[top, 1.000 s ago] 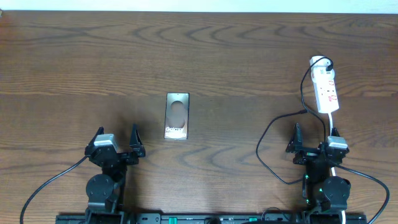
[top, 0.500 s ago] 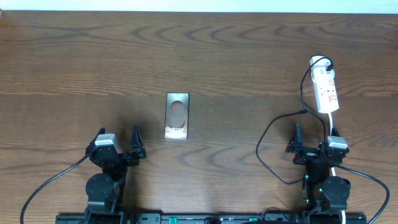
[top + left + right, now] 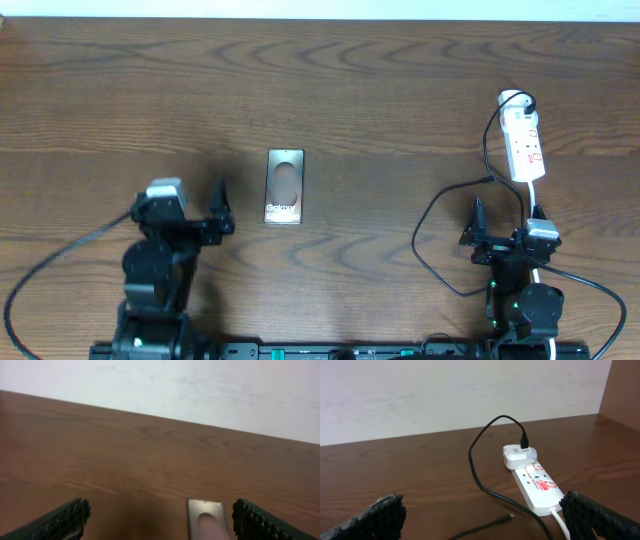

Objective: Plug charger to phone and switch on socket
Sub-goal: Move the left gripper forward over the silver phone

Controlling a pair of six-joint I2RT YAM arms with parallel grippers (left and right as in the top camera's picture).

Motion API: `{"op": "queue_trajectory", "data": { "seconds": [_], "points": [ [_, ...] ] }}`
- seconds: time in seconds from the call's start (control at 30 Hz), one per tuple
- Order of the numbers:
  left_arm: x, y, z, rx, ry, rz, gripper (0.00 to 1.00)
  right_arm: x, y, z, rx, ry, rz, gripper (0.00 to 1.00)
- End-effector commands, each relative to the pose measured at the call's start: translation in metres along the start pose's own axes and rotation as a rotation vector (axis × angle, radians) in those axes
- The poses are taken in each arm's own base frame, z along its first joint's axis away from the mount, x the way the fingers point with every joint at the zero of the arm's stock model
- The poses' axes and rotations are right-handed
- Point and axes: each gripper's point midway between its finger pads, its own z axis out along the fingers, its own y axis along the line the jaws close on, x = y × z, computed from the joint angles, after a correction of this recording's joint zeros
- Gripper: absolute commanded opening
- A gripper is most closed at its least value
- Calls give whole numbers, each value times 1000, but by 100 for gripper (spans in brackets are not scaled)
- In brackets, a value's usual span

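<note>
Left fingers (image 3: 220, 200) spread just left of the phone (image 3: 285, 186); right fingers (image 3: 477, 215), also spread, well right of it, between the charger (image 3: 416, 245) loop and the socket (image 3: 525, 148).

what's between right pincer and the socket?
In the right wrist view, the charger's cable and loose plug tip, plus the socket's white cord, lie ahead of the right pincer.

I see my black two-finger left gripper (image 3: 182, 203) rising near its base, jaws wide; black right gripper (image 3: 505, 218) tucked near base, likewise spread.
</note>
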Motion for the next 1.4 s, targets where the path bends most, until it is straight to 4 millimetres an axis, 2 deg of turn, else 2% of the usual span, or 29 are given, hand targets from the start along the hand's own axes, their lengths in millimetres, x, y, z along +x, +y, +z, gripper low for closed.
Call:
{"op": "queue_trajectory", "data": {
  "seconds": [0.0, 0.23, 0.43, 0.53, 0.77, 1.0, 1.17, 1.2, 1.37],
  "points": [
    [-27, -17, 7, 56, 22, -7, 93, 0, 3, 0, -13, 0, -14, 99],
    [-52, -34, 30, 45, 160, 13, 93, 0, 3, 0, -13, 0, -14, 99],
    [-66, -41, 52, -67, 247, 75, 93, 0, 3, 0, -13, 0, -14, 99],
    [-66, -43, 63, -134, 294, 85, 93, 0, 3, 0, -13, 0, -14, 99],
    [-49, -70, 90, -134, 418, 60, 93, 0, 3, 0, -13, 0, -14, 99],
    [-19, -93, 106, -98, 506, 88, 93, 0, 3, 0, -13, 0, -14, 99],
    [-7, -97, 110, -89, 542, 100, 93, 0, 3, 0, -13, 0, -14, 99],
    [-6, -98, 110, -87, 546, 100, 98, 0, 3, 0, -13, 0, -14, 99],
    [-4, -97, 110, -89, 553, 102, 98, 0, 3, 0, -13, 0, -14, 99]
  ]
}}
